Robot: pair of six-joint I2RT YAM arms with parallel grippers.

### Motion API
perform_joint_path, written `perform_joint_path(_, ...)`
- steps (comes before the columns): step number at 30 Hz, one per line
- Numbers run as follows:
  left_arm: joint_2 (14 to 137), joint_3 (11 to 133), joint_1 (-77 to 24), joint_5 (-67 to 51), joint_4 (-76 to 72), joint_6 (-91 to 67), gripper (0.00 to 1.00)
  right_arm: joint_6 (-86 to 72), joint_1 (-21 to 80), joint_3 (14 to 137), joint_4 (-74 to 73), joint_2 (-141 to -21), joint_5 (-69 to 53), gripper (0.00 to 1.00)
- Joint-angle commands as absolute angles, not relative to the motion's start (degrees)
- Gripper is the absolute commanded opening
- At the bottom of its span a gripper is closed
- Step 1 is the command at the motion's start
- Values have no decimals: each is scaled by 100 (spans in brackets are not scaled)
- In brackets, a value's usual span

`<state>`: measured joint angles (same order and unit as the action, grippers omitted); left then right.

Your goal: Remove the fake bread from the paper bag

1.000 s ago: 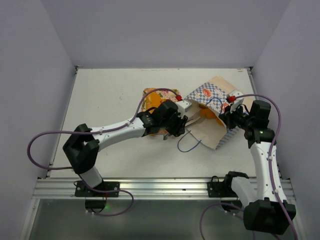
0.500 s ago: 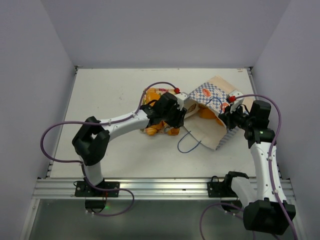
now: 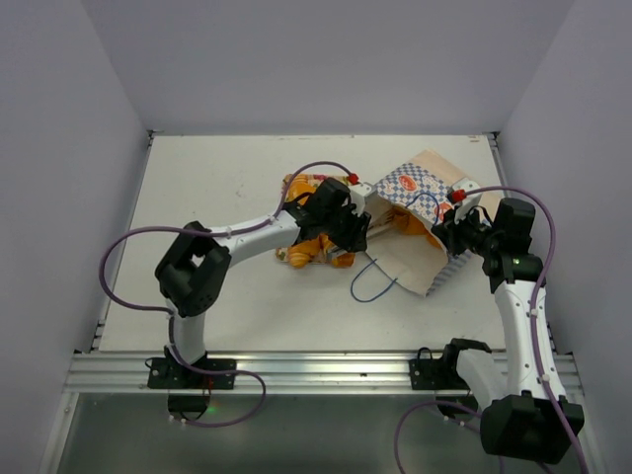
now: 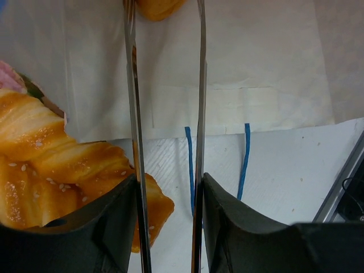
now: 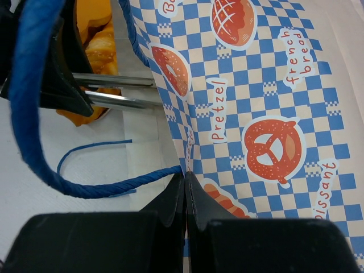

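1. My left claw (image 4: 164,34) is hanging released. Its two thin metal fingers (image 4: 134,142) are running parallel with a gap, and nothing is sitting between them.
2. It is pointing right into the mouth of the paper bag (image 3: 410,188), with the tips over the bag's white inner paper.
3. The paper bag is lying on its side right of centre on the table (image 3: 217,178), mouth facing left, checkered band up.
4. The fake bread (image 3: 308,247) is mostly lying outside the bag. It is piling up just left of the mouth, beneath and near-left of my left claw's body.
5. In the left wrist view, a seeded croissant (image 4: 57,165) is lying right beside my left finger. I cannot tell whether it is touching.
6. One more orange piece (image 4: 156,5) is showing right at the fingertips, in the bag.
7. A flowered tray (image 3: 293,184) is peeking out at the far-left edge of the pile.
8. My right claw (image 5: 185,181) is clenching the bag's right-hand edge, jaws pressing flat together on the paper.
9. A blue cord handle (image 5: 34,114) is running into that same pinch. I cannot tell whether the cord is caught too.
10. A second cord loop (image 3: 373,284) is lying on the table, just near of the mouth.
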<state>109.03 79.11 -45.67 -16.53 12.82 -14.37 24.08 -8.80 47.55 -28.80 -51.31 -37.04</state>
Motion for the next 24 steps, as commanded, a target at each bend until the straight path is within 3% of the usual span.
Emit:
perform_joint_path(1, 11012, 8270, -4491, -1855, 1046, -1283, 49, 2443, -914, 4966, -2839, -5089, -3911, 0)
perform_joint_path(17, 11364, 8578, -4456, -2091, 1230, -1301, 50, 2435, -914, 4966, -2839, -5080, -3937, 0)
perform_joint_path(24, 11487, 8771, -4456, -2030, 1327, -1389, 43, 2435, -923, 4966, -2839, -5089, -3929, 0)
